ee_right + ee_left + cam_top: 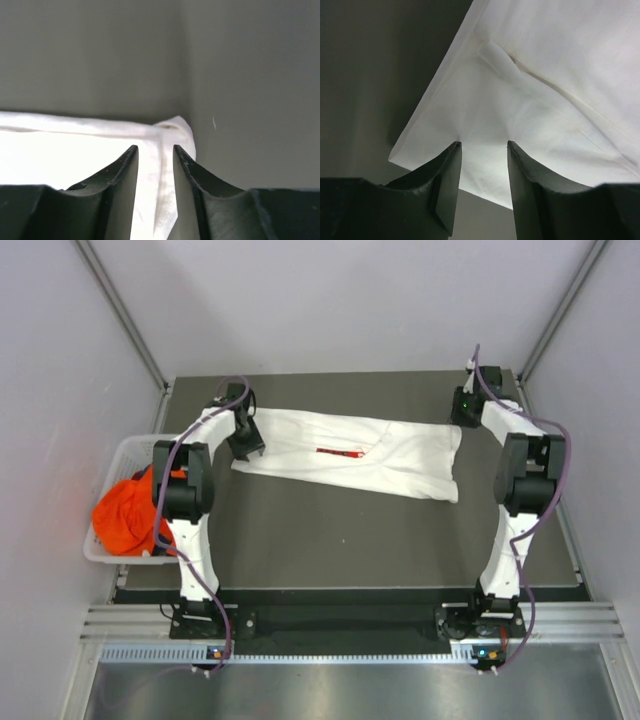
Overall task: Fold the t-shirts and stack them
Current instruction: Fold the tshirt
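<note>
A white t-shirt (390, 455) with a red chest print (340, 451) lies folded into a long band across the far half of the table. My left gripper (247, 445) is at its left end. In the left wrist view this gripper (484, 146) is open, its tips over the white cloth (545, 75) near a corner. My right gripper (463, 412) sits at the shirt's far right corner. In the right wrist view it (154, 148) is open, with the hem of the cloth (60, 150) running between the fingers on the table. An orange t-shirt (125, 515) is bunched in the basket.
The white lattice basket (118, 452) stands on the table's left edge beside the left arm. The dark table top (330, 540) runs from the shirt to the near edge. Pale walls close in on the left, right and back.
</note>
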